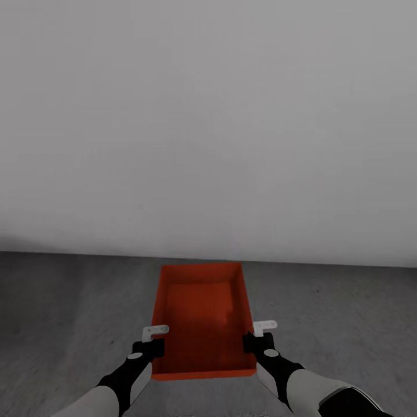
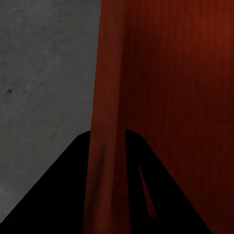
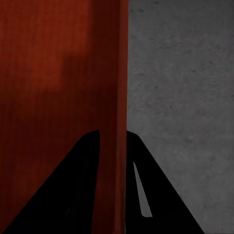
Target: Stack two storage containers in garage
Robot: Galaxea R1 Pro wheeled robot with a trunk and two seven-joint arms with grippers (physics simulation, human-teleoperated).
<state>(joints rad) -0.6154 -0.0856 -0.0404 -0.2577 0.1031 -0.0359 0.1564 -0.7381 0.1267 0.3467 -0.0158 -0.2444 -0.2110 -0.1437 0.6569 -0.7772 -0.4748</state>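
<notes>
Orange-red container (image 1: pixel 202 315) sits between both tools: left tool (image 1: pixel 152 343) and right tool (image 1: pixel 259 336) each pinch a long side wall (near end), its long axis running toward the pale wall (image 1: pixel 208 116), above the grey floor (image 1: pixel 69 313).
</notes>
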